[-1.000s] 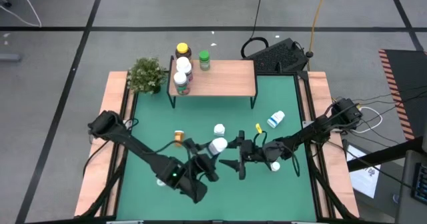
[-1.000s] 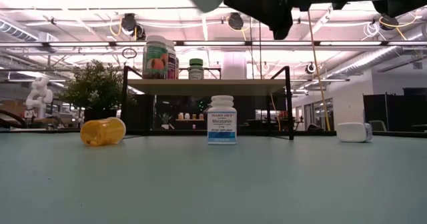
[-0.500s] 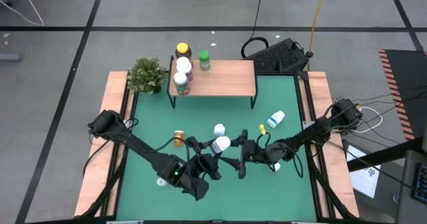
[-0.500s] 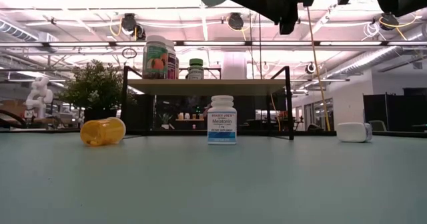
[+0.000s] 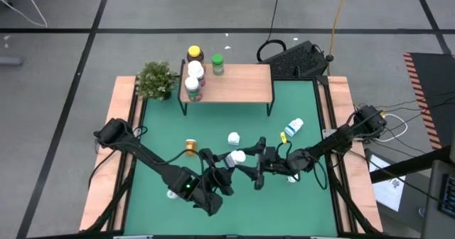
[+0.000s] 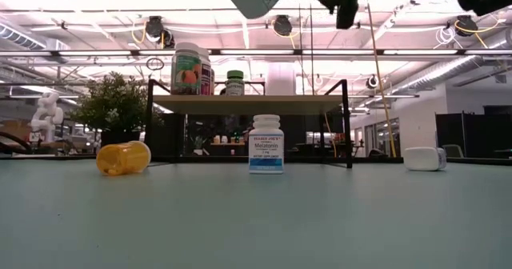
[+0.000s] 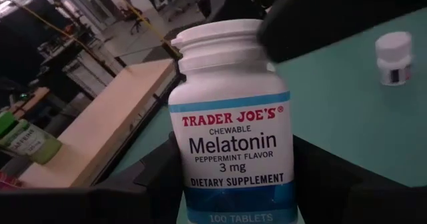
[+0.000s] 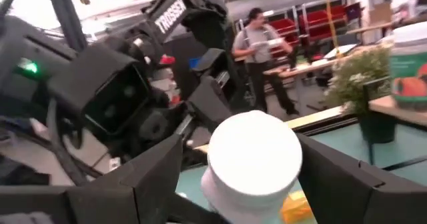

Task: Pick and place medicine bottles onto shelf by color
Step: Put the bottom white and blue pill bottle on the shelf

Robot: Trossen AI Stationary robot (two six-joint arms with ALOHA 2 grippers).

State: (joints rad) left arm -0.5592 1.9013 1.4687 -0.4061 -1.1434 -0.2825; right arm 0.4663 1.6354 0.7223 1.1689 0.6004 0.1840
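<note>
Left hand (image 5: 226,169) clamped on white bottle (image 5: 237,157), held aloft at frame centre above the table (image 5: 306,118). Right hand (image 5: 254,169) open around its cap. Shelf (image 5: 238,82) upper centre.

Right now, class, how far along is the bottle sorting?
Done: four bottles stand on the light wooden shelf. In hand: the left pincer holds a white blue-labelled melatonin bottle, the right pincer open around its cap. Left: the amber bottle lying on the green table, and several white ones.
</note>
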